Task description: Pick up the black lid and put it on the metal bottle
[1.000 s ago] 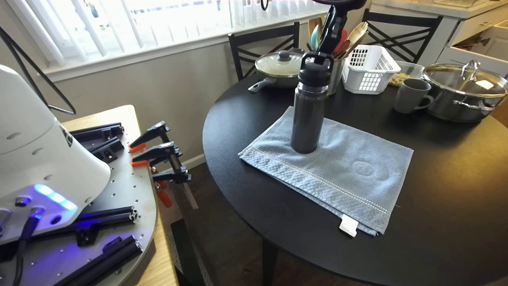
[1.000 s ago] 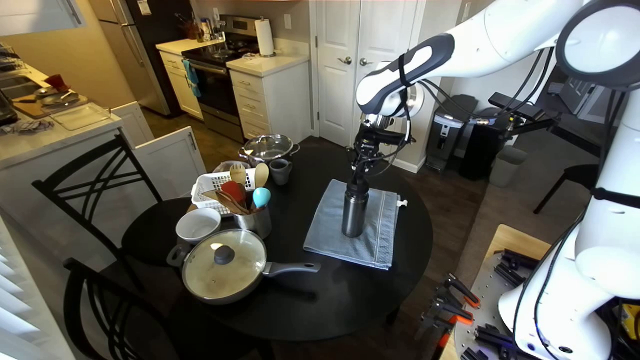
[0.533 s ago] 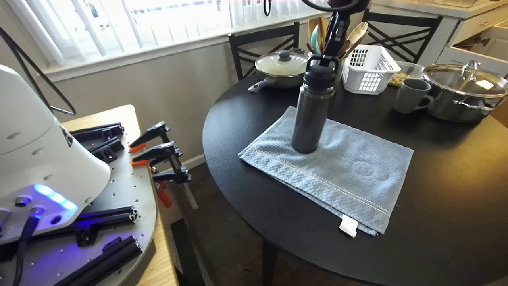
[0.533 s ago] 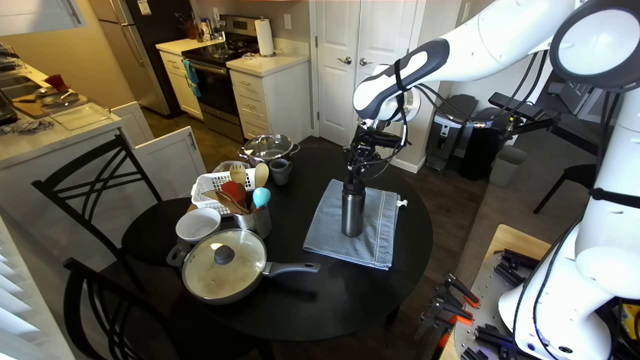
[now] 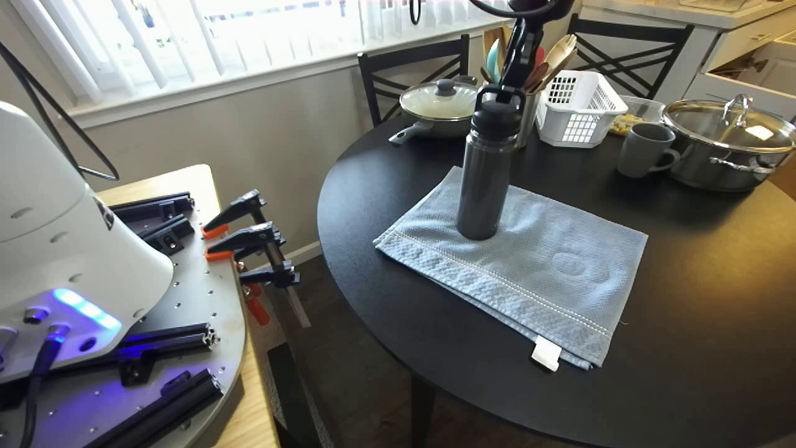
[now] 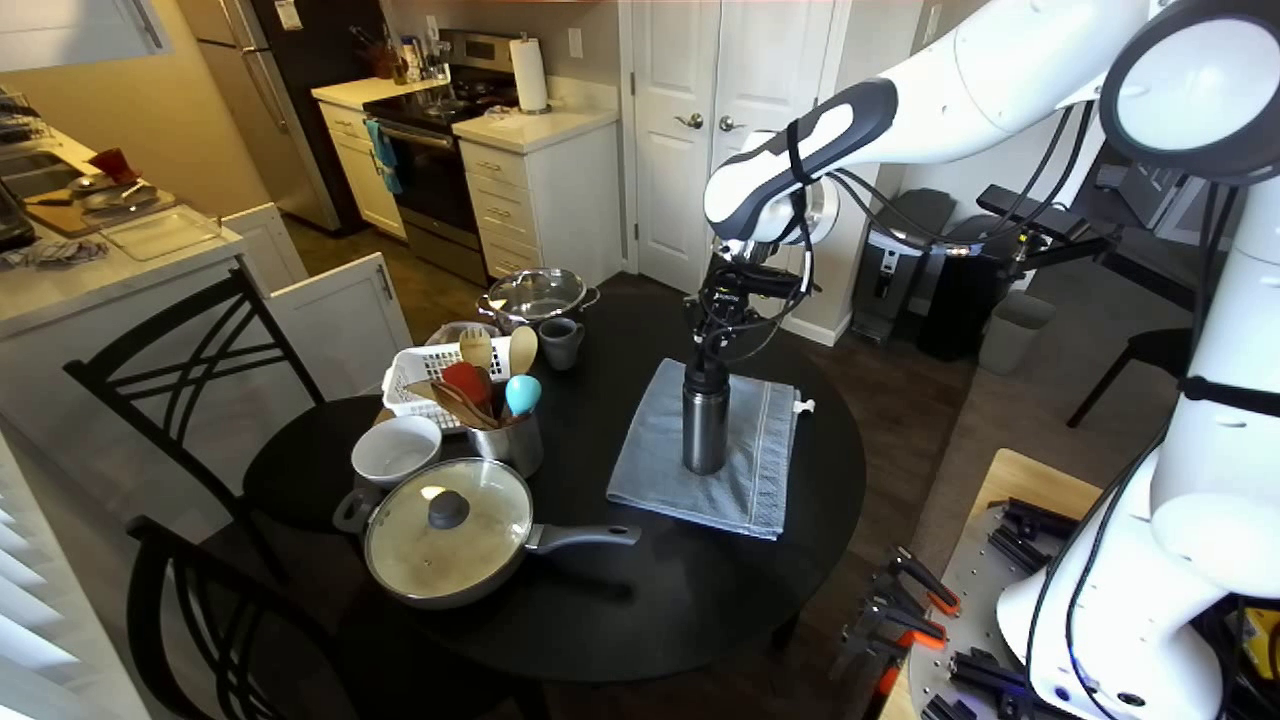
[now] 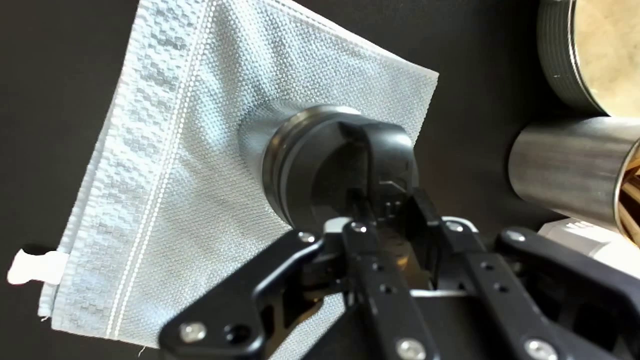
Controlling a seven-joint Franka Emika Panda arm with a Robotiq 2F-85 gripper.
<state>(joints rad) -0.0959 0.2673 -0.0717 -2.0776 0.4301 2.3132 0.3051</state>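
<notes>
White blinds (image 5: 298, 43) are noted behind the black tabletop (image 5: 696, 298), which is partly covered by a folded blue-grey towel (image 5: 553, 261). On the towel the metal bottle (image 5: 484, 191) is stood upright. The black lid (image 5: 495, 119) is found atop the bottle; whether it is fully seated cannot be told. The lid's loop (image 7: 391, 147) is pinched by the claw (image 7: 389, 197).

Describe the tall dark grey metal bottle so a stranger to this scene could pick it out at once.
On the round black table lies a folded light-blue towel. The slim dark grey metal bottle stands on it, topped by a black lid with a loop. That lid and its slimness set it apart from the wider, open steel utensil holder.
</notes>
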